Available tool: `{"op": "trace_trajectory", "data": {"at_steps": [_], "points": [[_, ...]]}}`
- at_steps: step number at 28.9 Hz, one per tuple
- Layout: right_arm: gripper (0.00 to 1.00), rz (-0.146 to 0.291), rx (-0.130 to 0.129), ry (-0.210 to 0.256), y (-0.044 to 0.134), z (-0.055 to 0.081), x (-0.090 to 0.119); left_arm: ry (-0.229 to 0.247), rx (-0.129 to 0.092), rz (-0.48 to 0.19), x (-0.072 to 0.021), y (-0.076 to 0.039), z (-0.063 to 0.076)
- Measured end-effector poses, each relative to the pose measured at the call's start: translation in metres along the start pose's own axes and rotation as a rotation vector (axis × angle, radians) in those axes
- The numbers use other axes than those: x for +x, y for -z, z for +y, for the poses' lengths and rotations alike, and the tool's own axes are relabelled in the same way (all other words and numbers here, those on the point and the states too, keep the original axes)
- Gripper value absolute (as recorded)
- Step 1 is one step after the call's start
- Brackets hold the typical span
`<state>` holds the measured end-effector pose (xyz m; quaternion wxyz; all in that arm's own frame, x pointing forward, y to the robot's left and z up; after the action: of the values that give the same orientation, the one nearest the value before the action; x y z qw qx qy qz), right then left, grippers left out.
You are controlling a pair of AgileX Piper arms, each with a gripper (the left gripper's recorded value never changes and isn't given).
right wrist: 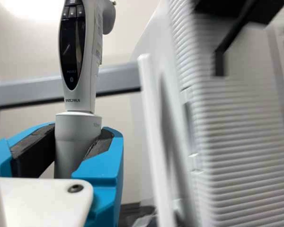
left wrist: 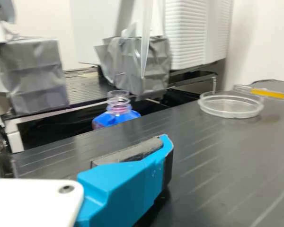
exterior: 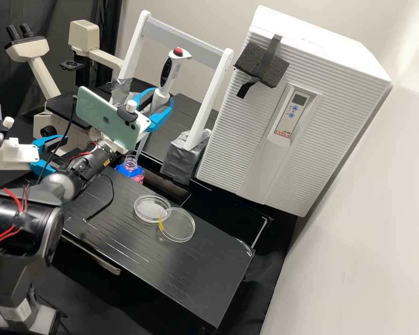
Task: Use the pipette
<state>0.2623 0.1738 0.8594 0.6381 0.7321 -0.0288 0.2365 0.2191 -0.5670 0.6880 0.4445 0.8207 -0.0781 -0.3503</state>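
Observation:
A white and grey pipette (exterior: 166, 74) with a red button stands upright in my right gripper (exterior: 156, 110), whose blue fingers are shut on its lower body (right wrist: 75, 137). Its clear tip (exterior: 139, 148) hangs above and to one side of the open neck of a small bottle of pink liquid (exterior: 132, 168); the left wrist view shows the tip (left wrist: 146, 42) to the right of that neck (left wrist: 117, 112). Two shallow clear petri dishes (exterior: 152, 207) (exterior: 178, 224) lie overlapping on the black platform (exterior: 172, 270), one with a yellow mark. My left gripper (exterior: 45, 152) is at the platform's left edge, open and empty, one blue finger (left wrist: 128, 182) low over the surface.
A tall white ribbed instrument (exterior: 288, 107) stands at the back right. A white frame (exterior: 186, 42) with grey taped feet (exterior: 184, 156) rises behind the bottle. A microscope (exterior: 42, 60) occupies the back left. The platform's near half is bare.

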Motion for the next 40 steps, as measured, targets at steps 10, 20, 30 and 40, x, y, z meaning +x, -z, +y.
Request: {"op": "trace_trajectory", "data": {"at_steps": [10,20,30,40], "points": [[0.00,0.045,0.007,-0.145,-0.011,0.068,-0.037,0.018,0.003,-0.090,0.0012,-0.014,-0.002],[0.00,0.006,-0.037,-0.181,-0.021,0.090,-0.059,-0.001,0.011,-0.152,0.0033,-0.029,0.004],[0.00,-0.032,-0.067,-0.102,-0.030,0.092,-0.072,-0.016,0.026,-0.197,0.0068,-0.038,0.008],[0.00,-0.057,-0.068,-0.075,-0.035,0.088,-0.077,-0.044,0.021,-0.246,0.0135,-0.049,0.016]]}}
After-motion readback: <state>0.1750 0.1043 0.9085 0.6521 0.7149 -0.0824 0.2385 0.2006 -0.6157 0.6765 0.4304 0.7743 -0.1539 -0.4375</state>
